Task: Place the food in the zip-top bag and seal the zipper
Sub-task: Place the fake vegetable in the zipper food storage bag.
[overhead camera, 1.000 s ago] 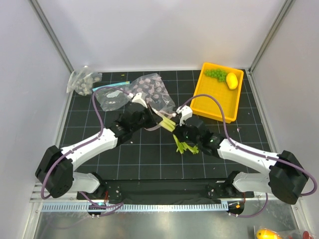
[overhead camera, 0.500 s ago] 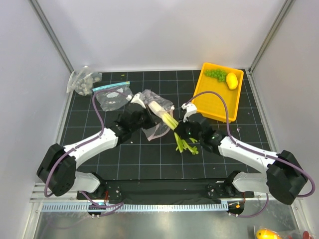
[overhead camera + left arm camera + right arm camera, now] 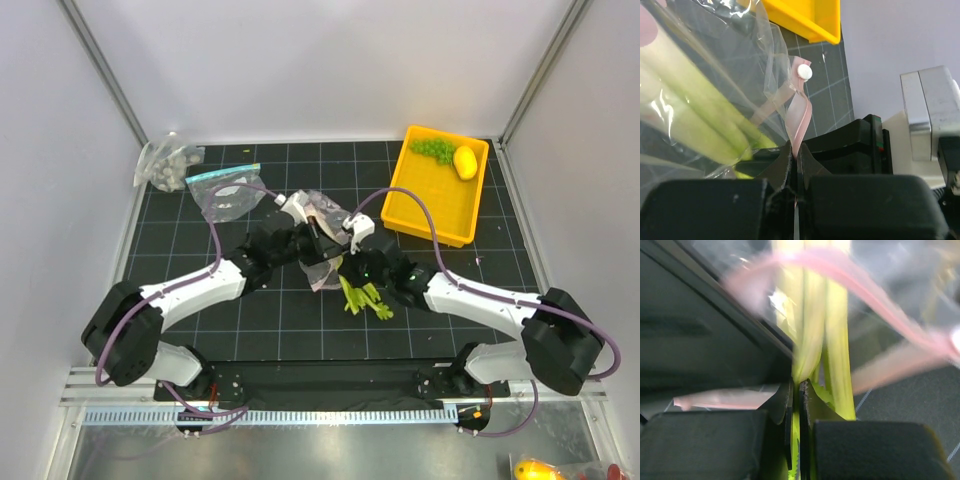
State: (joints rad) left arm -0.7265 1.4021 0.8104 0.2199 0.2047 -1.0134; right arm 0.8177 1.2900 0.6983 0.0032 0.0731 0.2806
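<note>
Left hand [image 3: 794,162] pinched shut on the zipper [image 3: 799,112]; right hand [image 3: 796,395] clamped on the celery [image 3: 835,340], whose white end sits inside the zip-top bag [image 3: 325,210] at mid bench [image 3: 250,320] (grapes [image 3: 433,148], lemon [image 3: 465,160]: yellow tray [image 3: 425,205]).

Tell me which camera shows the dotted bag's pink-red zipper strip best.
Left wrist: the thin pink-red plastic zipper strip is sharp, pinched between the left fingers. Right wrist shows it only as a blurred pink band across the long white-and-green celery stalk. In the top view it is too small to make out.
</note>
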